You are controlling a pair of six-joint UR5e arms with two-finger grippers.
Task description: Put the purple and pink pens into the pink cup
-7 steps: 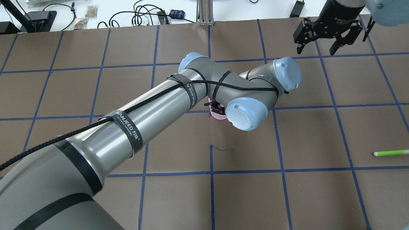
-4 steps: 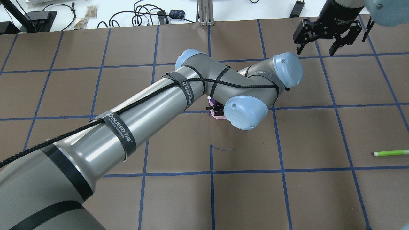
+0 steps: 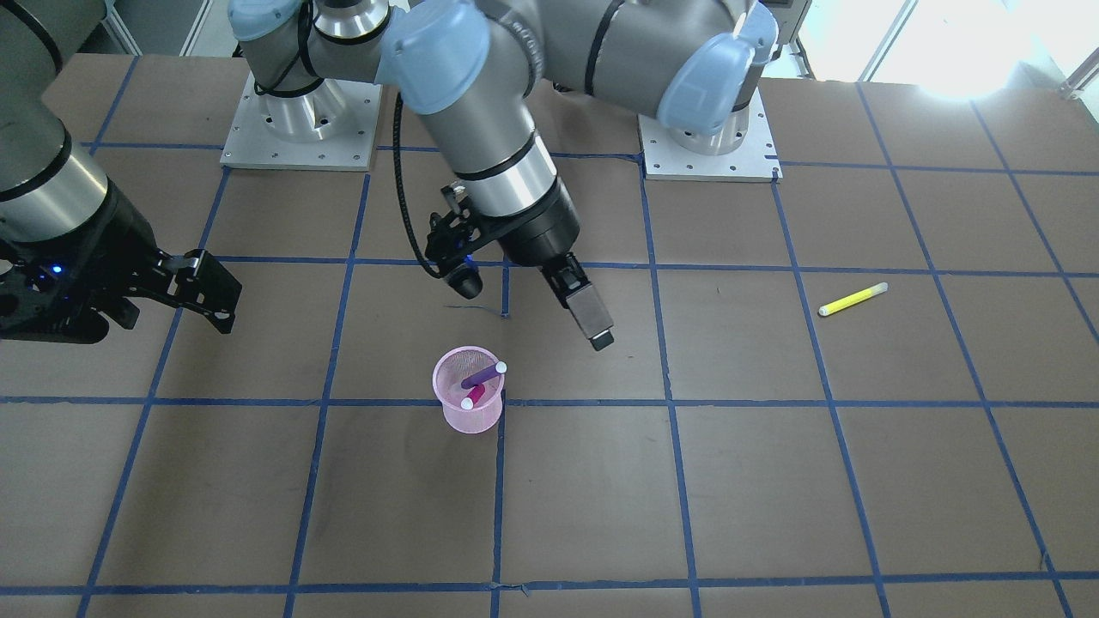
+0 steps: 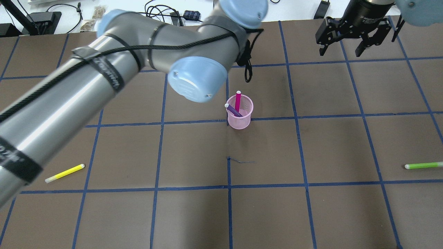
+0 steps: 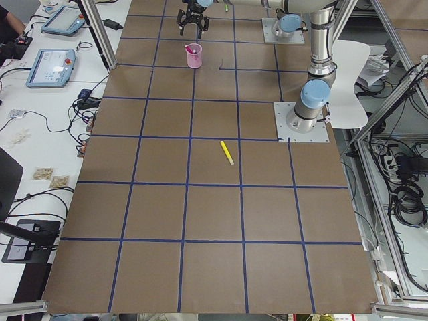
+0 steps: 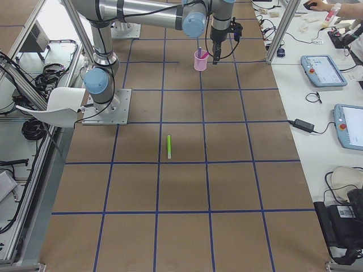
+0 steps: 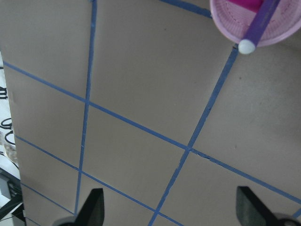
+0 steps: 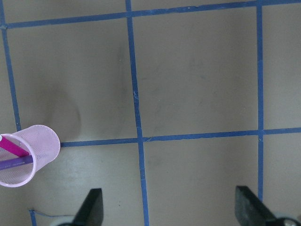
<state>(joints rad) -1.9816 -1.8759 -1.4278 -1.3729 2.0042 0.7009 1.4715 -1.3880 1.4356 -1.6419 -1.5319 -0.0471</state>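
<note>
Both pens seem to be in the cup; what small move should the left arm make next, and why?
Probably lift the left gripper clear toward its base. The purple pen and pink pen both stand in the pink cup, and that gripper is open, empty and apart from the cup, so the task looks done.

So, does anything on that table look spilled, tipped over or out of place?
Nothing spilled or tipped. The pink cup stands upright with the purple pen and pink pen leaning inside. Only a yellow pen and a green pen lie loose on the table, far from the cup.
</note>
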